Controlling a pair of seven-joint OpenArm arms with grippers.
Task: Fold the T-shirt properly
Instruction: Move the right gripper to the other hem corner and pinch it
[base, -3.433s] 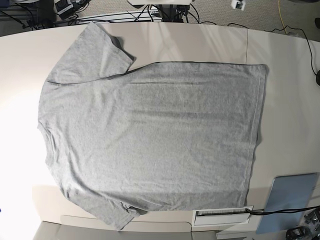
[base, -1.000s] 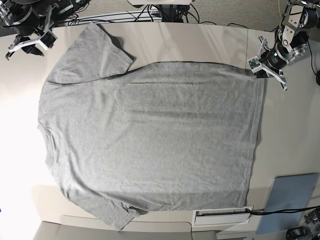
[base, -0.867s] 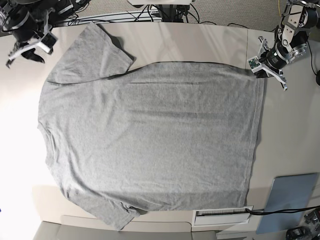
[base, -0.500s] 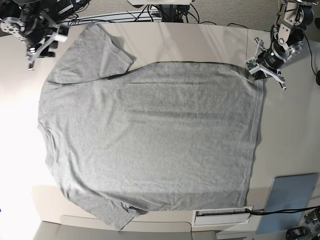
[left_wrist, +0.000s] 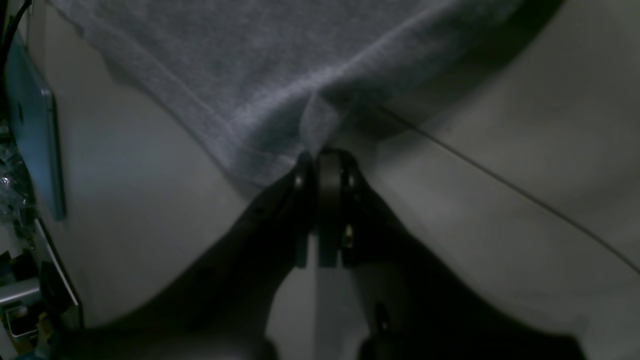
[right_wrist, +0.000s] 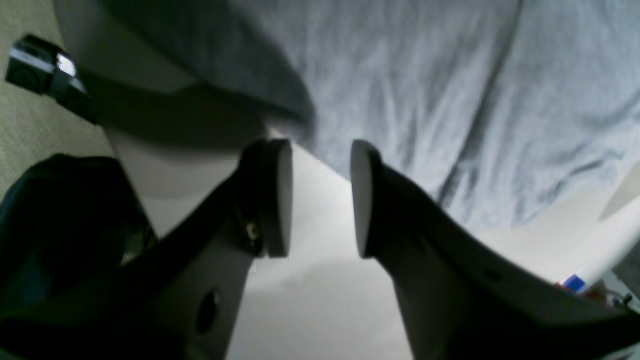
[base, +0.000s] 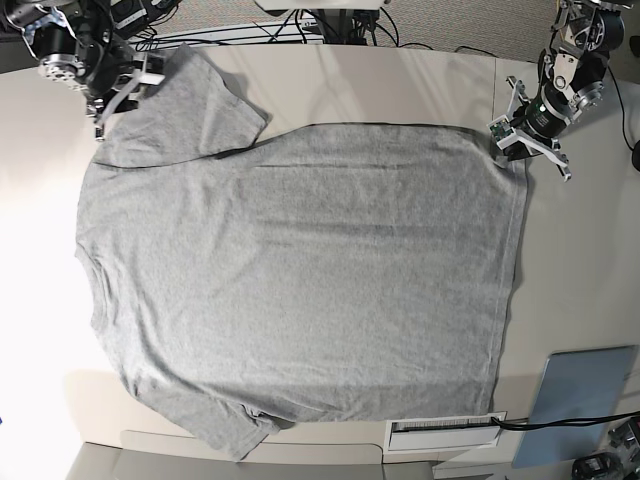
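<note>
Base view: T-shirt (base: 300, 270) spread flat on table (base: 580, 260), plain side up. Left gripper (base: 508, 143) at far hem corner, jaws pressed together, apparently pinching fabric, though wrist view dim. Right gripper (right_wrist: 320, 195) parted, nothing between pads, poised at sleeve (base: 185, 105) edge.

My worktop (base: 400, 90) is pale beige with a seam running across it near the far right. Beyond its far edge I see speckled carpet (base: 470, 25) strewn with black cables (base: 290, 35). A blue-grey panel (base: 578, 400) lies at the near right corner, a white slotted strip (base: 445, 430) beside it.
</note>
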